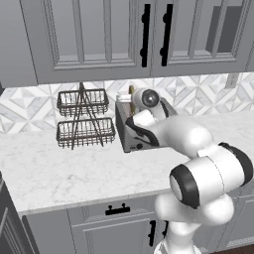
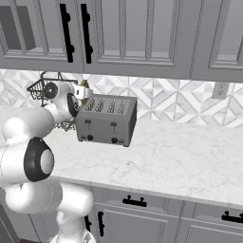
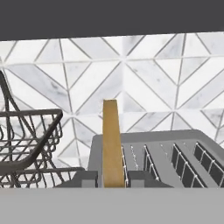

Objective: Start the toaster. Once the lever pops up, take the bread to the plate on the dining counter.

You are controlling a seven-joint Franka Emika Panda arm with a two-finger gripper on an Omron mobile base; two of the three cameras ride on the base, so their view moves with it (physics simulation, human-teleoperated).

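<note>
Patterned tiles back the marble counter [image 2: 180,156], where the toaster [image 2: 107,121] stands beside a black wire basket rack [image 1: 82,119]. From the hand view, the bread [image 3: 112,144] stands upright over the toaster's leftmost slot, pinched edge-on between the fingers [image 3: 112,178]. Grey cabinets [image 1: 99,34] hang above.

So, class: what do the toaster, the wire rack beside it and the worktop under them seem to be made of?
Toaster: looks like brushed silver-grey metal, going by its dull, even sheen.
Wire rack: thin dark metal wire, seemingly coated black; you see through its open mesh.
Worktop: white with grey veins, so marble or a marble-look stone, smooth finish.
</note>
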